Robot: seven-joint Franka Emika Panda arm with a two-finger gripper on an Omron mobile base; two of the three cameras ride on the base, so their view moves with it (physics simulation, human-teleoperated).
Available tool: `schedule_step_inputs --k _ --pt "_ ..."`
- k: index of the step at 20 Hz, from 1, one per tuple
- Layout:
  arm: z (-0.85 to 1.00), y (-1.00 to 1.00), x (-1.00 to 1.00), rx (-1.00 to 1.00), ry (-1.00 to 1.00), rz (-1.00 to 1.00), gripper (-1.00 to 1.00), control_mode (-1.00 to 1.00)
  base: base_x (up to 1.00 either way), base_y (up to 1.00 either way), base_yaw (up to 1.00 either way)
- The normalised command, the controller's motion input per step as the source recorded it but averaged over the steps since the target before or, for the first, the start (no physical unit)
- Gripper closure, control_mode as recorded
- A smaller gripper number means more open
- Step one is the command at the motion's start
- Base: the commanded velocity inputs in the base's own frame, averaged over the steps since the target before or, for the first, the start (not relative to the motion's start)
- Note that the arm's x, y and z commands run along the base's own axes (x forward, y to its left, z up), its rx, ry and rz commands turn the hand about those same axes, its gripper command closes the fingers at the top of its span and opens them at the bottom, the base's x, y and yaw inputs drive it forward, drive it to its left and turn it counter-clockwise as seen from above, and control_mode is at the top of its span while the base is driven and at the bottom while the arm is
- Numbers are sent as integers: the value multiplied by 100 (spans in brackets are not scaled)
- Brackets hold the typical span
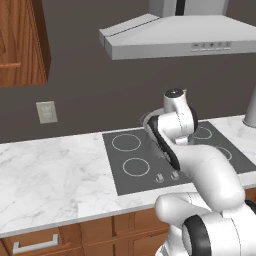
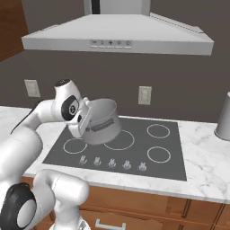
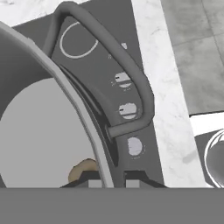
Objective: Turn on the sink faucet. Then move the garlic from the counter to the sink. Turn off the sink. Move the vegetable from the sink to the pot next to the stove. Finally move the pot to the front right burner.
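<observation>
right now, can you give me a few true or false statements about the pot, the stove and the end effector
1. The pot is lifted and tilted above the stove. True.
2. The end effector is shut on the pot's rim. True.
3. The pot has its lid on. False: it is open on top, with no lid on it.
4. The pot is empty. False: the hand view shows a small tan thing inside it.
5. The pot stands on the counter. False: it is held above the stove.

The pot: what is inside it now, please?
In the hand view, a small tan lump lies on the floor of the pot, partly hidden by its rim and the gripper; I cannot identify it. No lid is on.
</observation>
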Motion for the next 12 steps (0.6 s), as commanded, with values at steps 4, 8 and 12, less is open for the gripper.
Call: schedule_step_inputs --k 4,8,12 --pt "1 -89 0 2 0 -24 100 -100 0 0 0" --pt "0 -88 0 3 0 -24 100 -100 0 0 0" --pt "0 -87 8 4 0 -22 100 -100 0 0 0"
